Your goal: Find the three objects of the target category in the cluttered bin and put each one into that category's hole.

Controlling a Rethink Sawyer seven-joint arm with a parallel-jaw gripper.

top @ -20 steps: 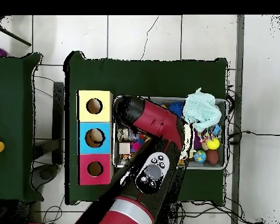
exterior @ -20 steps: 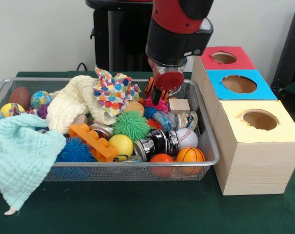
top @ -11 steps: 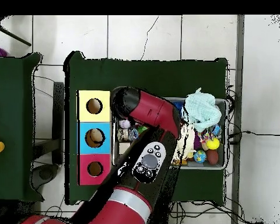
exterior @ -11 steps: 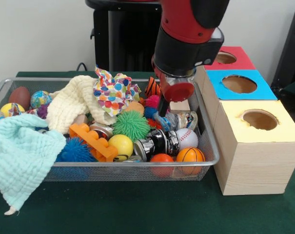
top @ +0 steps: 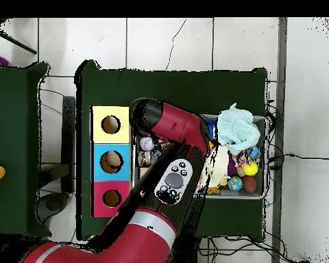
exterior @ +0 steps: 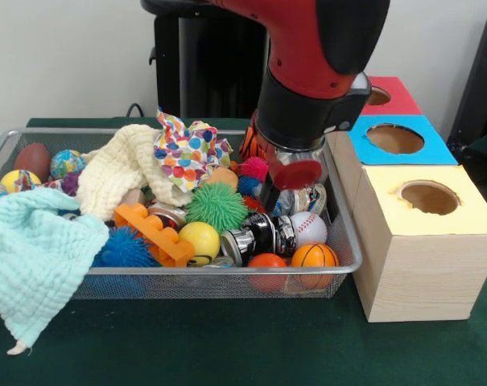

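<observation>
**Arm hangs low over crowded bin**

The red arm's gripper (exterior: 269, 195) dips among the toys at the mesh bin's (exterior: 344, 241) box-side end, near the baseball (exterior: 309, 227); whether it holds anything cannot be told. The three-holed box (exterior: 424, 265) stands just beside, keeping drops short.

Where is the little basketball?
In the front view the basketball sits in the bin's near right corner, beside an orange ball and just below the baseball.
</observation>
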